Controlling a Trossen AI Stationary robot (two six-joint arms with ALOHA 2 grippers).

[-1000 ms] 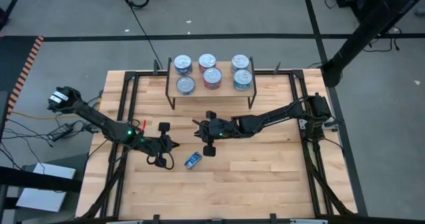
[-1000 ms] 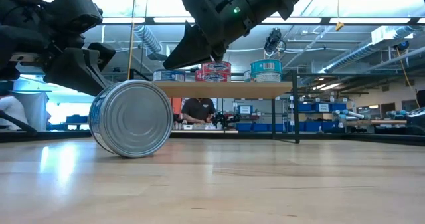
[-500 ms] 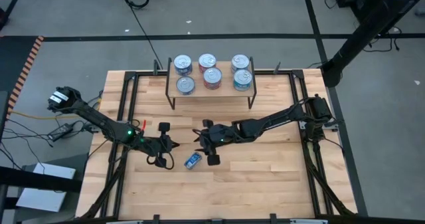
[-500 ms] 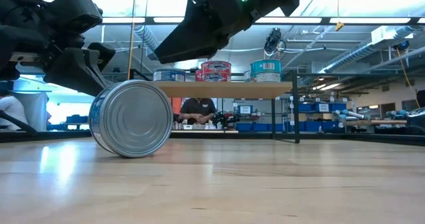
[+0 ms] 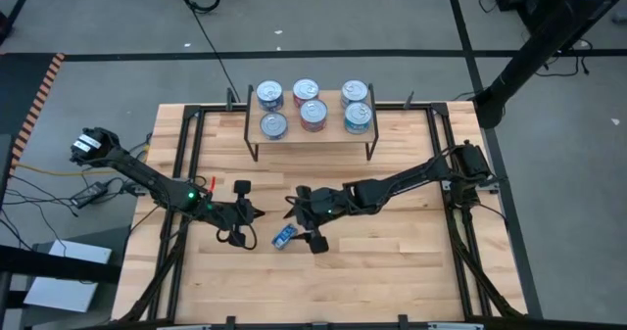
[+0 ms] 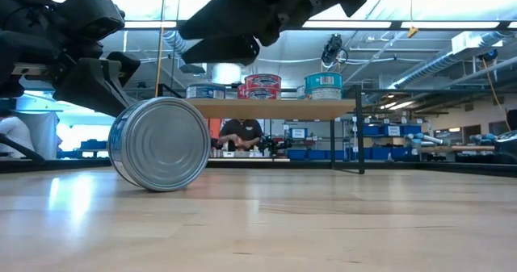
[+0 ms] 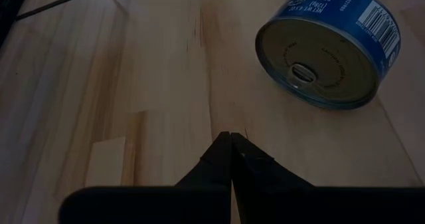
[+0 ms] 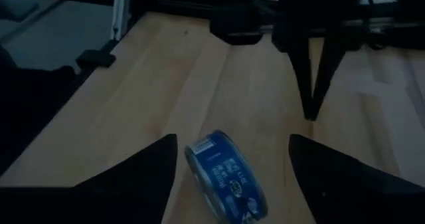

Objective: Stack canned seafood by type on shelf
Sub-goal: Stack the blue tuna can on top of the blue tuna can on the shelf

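High view: right hand (image 5: 302, 224) gapes above blue tin (image 5: 284, 236) on its edge; left hand (image 5: 257, 215) clenched empty.

The table (image 5: 392, 261) carries a blue tin (image 5: 284, 236) on edge and a shelf (image 5: 313, 129) with six tins.

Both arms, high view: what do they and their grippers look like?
Both arms are dark, slim and jointed. The left arm has a small green light and a red mark near its wrist. The left gripper has two black fingers tapering to points; the right gripper has broad, dark wedge-shaped fingers.
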